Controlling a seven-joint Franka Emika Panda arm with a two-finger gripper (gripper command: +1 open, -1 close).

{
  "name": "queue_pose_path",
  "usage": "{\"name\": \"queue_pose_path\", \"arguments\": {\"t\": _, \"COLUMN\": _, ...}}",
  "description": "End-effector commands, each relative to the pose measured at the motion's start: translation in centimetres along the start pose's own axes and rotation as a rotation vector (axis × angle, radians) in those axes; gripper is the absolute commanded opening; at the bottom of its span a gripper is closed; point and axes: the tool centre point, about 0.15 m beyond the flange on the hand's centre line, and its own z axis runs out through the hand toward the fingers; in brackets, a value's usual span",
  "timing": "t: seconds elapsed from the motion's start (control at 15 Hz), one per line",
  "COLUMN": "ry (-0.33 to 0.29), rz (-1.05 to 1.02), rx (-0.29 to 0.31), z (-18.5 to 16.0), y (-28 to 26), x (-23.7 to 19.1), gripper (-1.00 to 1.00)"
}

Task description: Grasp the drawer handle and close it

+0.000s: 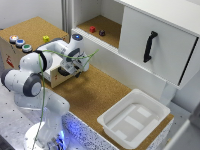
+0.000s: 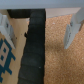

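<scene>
The white, jointed Franka arm rises from its base at the near left of the exterior view, folds at the elbow and reaches toward the far side, its wrist turned down over a small, shallow, pale cream-faced drawer with light wooden sides. The gripper hangs at the drawer front. In the wrist view its two pale grey fingers stand spread apart, released, with a dark, foam-like black strip running between them over cork; neither finger touches it. This strip is the long dark drawer handle, which shows as a dark patch under the claw in the exterior view.

The drawer stands pulled out from a cork-topped wooden box at the left; its inside is hidden by the arm. On the box top sit three round push-buttons and a small yellow block. An open cork-floored shelf at the far side holds a small red block and a small dark round piece.

To the right, a large white cabinet door carries a long black curved bar handle. A white plastic rectangular tub rests near the right end of the cork-covered table, well apart from the arm.
</scene>
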Motion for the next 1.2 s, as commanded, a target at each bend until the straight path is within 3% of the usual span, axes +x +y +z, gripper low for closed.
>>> {"name": "queue_pose_path", "arguments": {"t": 0.0, "ry": -0.085, "rz": -0.009, "rx": 0.057, "z": 1.8, "y": 0.2, "x": 1.8, "gripper": -1.00}}
{"name": "queue_pose_path", "arguments": {"t": 0.6, "ry": -0.104, "rz": -0.050, "rx": 0.071, "z": 2.4, "y": -1.8, "x": 2.1, "gripper": -1.00}}
{"name": "queue_pose_path", "arguments": {"t": 0.87, "ry": -0.125, "rz": -0.092, "rx": 0.047, "z": 2.8, "y": -3.4, "x": 2.2, "gripper": -1.00}}
{"name": "queue_pose_path", "arguments": {"t": 1.13, "ry": -0.138, "rz": -0.110, "rx": 0.084, "z": 4.6, "y": -6.6, "x": 2.3, "gripper": -1.00}}
